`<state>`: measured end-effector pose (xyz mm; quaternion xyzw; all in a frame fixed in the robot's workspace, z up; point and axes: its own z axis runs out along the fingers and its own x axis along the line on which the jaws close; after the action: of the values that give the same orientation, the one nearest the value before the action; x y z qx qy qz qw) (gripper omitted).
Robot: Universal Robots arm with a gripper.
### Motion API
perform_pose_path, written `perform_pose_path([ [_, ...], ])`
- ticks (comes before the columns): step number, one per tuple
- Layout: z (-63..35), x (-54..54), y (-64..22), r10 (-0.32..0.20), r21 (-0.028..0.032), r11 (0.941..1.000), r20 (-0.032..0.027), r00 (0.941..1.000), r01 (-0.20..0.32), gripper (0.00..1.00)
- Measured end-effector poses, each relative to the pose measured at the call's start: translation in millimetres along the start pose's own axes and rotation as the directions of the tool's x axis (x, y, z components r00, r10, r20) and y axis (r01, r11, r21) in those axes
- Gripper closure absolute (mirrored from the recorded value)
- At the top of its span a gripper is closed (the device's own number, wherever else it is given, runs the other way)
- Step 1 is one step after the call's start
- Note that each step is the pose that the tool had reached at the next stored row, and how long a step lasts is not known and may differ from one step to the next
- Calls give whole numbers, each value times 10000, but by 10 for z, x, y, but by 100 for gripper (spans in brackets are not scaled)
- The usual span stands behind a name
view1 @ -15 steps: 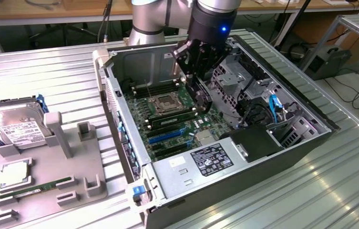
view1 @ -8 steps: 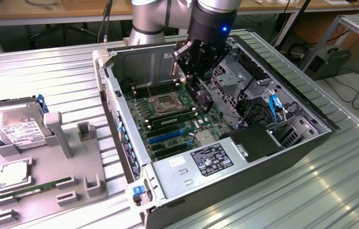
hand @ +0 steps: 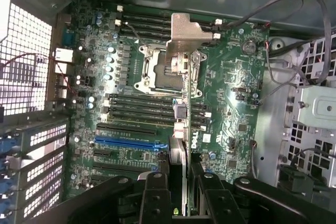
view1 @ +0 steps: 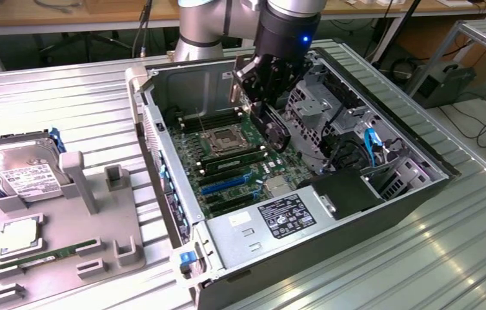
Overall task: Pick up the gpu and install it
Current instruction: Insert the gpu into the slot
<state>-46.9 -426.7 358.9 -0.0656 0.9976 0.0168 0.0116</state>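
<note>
A: What is kept at the exterior view's left of the bench (view1: pixel 70 97)?

B: One grey tray (view1: pixel 79 223) is set there. Three things are held in it: one hard drive (view1: pixel 23 174) in a blue-edged frame, one square chip (view1: pixel 20 236) and one green memory stick (view1: pixel 44 256).

A: And further right?

B: One open computer case (view1: pixel 355 245) is laid on its side. One motherboard (view1: pixel 225 174) is mounted inside it, with one processor socket (view1: pixel 225 139) and one blue slot (view1: pixel 225 184) set among black ones.

A: Where is the gpu found?

B: The gpu (view1: pixel 275 132) is gripped by the jaws, which are closed on its upper edge. It is hung edge-down inside the case, over the motherboard, just to the exterior view's right of the socket. Whether its lower edge touches the board cannot be told. In the wrist view the gpu (hand: pixel 185 40) is seen edge-on, in line with the socket, its near end clamped between the two fingers (hand: pixel 156 198).

A: What is noted beyond it?

B: One labelled power supply (view1: pixel 268 226) is fitted at the case's near end, and one blue cable (view1: pixel 370 145) is seen further right.
</note>
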Motion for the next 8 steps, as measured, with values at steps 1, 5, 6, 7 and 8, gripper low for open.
perform_pose_path([
  [1, 0, 0, 0, -69, -2, 10000, -2, 10000, 69, 74],
  [5, 0, 0, 0, -306, -8, 9995, -9, 9995, 306, 74],
  [6, 0, 0, 0, -352, -9, 9994, -11, 9994, 352, 74],
  [7, 0, 0, 0, -403, -11, 9992, -12, 9992, 403, 74],
  [8, 0, 0, 0, -459, -12, 9989, -15, 9989, 459, 74],
])
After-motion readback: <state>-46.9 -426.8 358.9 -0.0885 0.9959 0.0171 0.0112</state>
